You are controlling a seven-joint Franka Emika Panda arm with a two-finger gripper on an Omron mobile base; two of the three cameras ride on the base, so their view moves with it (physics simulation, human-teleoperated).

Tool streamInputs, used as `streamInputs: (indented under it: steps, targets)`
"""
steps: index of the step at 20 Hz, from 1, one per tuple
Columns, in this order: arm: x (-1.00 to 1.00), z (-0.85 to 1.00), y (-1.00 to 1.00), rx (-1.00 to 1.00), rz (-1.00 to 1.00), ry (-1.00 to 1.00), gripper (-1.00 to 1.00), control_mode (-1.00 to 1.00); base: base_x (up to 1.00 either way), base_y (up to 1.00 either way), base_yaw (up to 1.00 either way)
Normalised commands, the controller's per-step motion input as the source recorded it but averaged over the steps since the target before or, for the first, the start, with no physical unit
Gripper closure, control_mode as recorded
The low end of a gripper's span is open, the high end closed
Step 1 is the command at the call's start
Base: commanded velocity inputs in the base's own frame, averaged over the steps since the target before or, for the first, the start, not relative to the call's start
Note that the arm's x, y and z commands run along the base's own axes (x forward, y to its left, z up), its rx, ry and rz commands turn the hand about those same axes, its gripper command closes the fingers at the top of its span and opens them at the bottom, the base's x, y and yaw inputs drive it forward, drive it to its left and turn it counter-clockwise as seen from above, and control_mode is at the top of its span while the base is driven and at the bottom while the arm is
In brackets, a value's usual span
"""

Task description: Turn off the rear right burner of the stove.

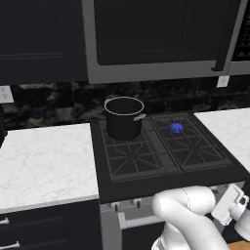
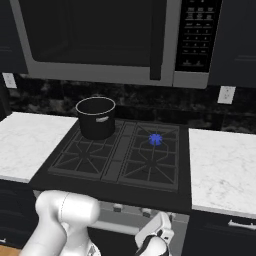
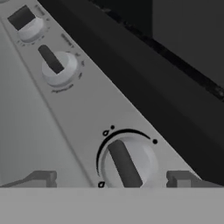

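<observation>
White marble surface (image 1: 44, 161) runs on both sides of the stove (image 1: 166, 151), a black four-burner range set under a dark silver-framed microwave (image 2: 100, 40). Above the grates the air is open up to the microwave's underside, and the stove's right half carries nothing on its spokes. Along the stove's front edge a silver panel drops away, with a bar handle (image 1: 139, 222) below it.

On the stove's back row, right of the centre strip, the rear right burner (image 1: 177, 128) shows a bright blue flame under its star-shaped grate. It sits well apart from the pincer (image 3: 111, 177), which is down in front of the stove's silver panel, below the stove's front right corner in the base views (the arm's white elbow bulks just ahead of that panel). Its two dark fingertips (image 3: 41, 178) stand wide apart, holding nothing, one on each side of a round knob (image 3: 127, 164) with a dark bar grip. Whether the tips touch that knob cannot be told. Two more knobs (image 3: 57, 65) lie farther along the stove's panel.

On the stove's rear left burner stands a black pot (image 1: 124, 117), upright, lidless, and dark and bare inside as far as can be seen.
</observation>
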Motion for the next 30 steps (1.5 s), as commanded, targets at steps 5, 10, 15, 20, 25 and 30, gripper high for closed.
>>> streamInputs:
  steps: [5,10,15,20,25,30]
  targets:
    - [0.16,0.06,0.0,0.01,-0.03,-0.01,-1.0,-1.0,0.0,0.0,0.0]
    - [0.08,0.32,0.02,0.0,0.0,-0.03,-1.0,-1.0,0.0,0.0,0.0]
    - [0.01,0.13,0.0,0.0,0.0,0.0,-1.0,-1.0,0.0,0.0,0.0]
    - [0.0,-0.12,0.06,-0.05,0.0,-0.02,-1.0,-1.0,0.0,0.0,0.0]
    - [0.05,-0.04,0.15,-0.02,0.0,-0.02,-1.0,-1.0,0.0,0.0,0.0]
    - [0.17,0.0,0.1,0.0,0.0,0.0,-1.0,-1.0,0.0,0.0,0.0]
